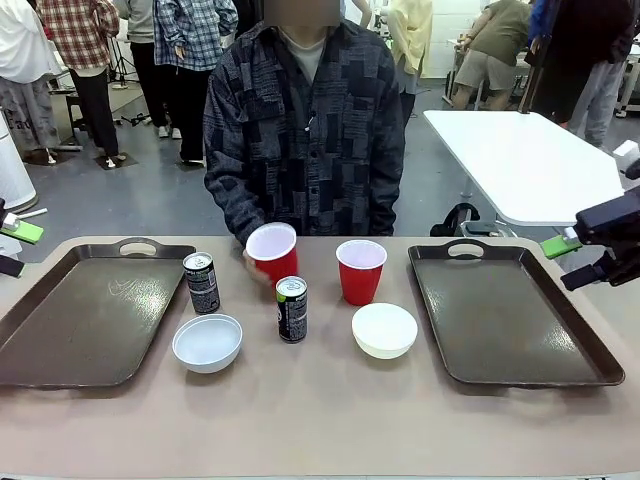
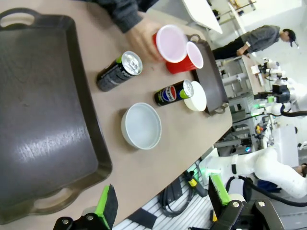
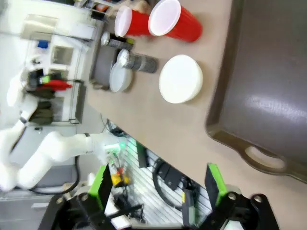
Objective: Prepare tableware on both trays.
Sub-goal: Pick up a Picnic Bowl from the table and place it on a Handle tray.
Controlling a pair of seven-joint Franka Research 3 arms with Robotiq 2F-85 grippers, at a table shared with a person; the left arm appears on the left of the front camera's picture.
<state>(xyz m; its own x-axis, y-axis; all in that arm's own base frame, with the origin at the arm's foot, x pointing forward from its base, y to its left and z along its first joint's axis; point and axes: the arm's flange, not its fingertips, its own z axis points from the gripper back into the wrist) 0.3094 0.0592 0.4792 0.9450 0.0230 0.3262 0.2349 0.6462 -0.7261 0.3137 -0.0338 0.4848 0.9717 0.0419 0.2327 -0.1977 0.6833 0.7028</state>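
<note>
Two dark brown trays lie on the table, the left tray (image 1: 80,310) and the right tray (image 1: 510,310), both bare. Between them stand two dark cans (image 1: 201,283) (image 1: 291,309), two white bowls (image 1: 207,342) (image 1: 384,330) and an upright red cup (image 1: 360,270). The person's hand (image 1: 250,262) holds the other red cup (image 1: 272,252) tilted toward me. My left gripper (image 2: 162,201) is open, off the table beyond the left tray's near handle (image 2: 53,203). My right gripper (image 3: 157,184) is open too, hovering outside the right tray's edge (image 3: 259,158).
The person stands at the far side of the table, right behind the cups. A white table (image 1: 520,160) and several people are farther back. Bare tabletop (image 1: 320,420) runs along the front edge.
</note>
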